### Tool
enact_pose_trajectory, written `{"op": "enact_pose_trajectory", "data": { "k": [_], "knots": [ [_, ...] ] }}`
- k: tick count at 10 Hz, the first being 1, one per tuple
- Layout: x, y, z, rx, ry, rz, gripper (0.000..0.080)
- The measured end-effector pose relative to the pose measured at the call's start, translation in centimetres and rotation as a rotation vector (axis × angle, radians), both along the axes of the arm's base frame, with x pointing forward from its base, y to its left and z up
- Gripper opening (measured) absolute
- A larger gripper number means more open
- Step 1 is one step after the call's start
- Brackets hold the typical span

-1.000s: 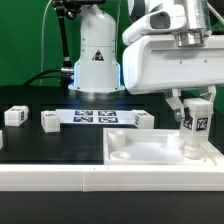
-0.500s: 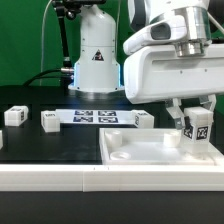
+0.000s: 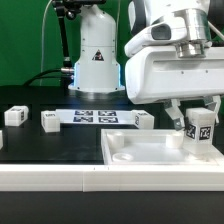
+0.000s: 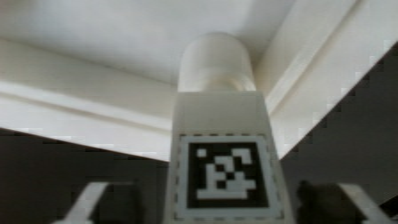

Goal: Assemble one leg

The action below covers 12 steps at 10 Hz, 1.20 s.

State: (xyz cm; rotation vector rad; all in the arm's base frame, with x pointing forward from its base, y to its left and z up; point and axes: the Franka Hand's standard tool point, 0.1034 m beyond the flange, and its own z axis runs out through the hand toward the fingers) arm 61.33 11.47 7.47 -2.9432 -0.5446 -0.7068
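My gripper (image 3: 197, 118) is opening around a leg (image 3: 201, 130), a small white block with a black-and-white tag. The leg stands at the near right corner of the large flat white panel (image 3: 140, 152), about upright, with its lower end down on the panel. In the wrist view the leg (image 4: 226, 110) runs away from the camera between my fingers (image 4: 89, 203), its rounded end over the panel's raised rim (image 4: 71, 95). The contact between leg and panel is hidden.
Three more legs lie on the black table: one at the exterior view's far left (image 3: 14, 116), one beside it (image 3: 49, 119), one behind the panel (image 3: 143, 119). The marker board (image 3: 95, 116) lies between them. The arm's white base (image 3: 97, 55) stands behind.
The gripper has turned and sunk a little with the leg. The leg stood upright a second ago and still does, a little lower on the panel corner.
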Motion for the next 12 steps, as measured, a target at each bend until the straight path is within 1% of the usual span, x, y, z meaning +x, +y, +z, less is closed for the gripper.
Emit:
{"op": "enact_pose_trajectory", "data": {
  "k": [1, 2, 3, 5, 9, 11, 12],
  "knots": [
    [0.0, 0.0, 0.0, 0.0, 0.0, 0.0, 0.047],
    [0.0, 0.0, 0.0, 0.0, 0.0, 0.0, 0.0613],
    [0.0, 0.0, 0.0, 0.0, 0.0, 0.0, 0.0638],
    [0.0, 0.0, 0.0, 0.0, 0.0, 0.0, 0.0648],
    [0.4, -0.7, 1.1, -0.001, 0.007, -0.009, 0.0648],
    [0.3, -0.6, 1.0, -0.001, 0.027, -0.006, 0.0648],
    [-0.1, -0.2, 0.6, 0.001, 0.081, -0.004, 0.0648]
  ]
}}
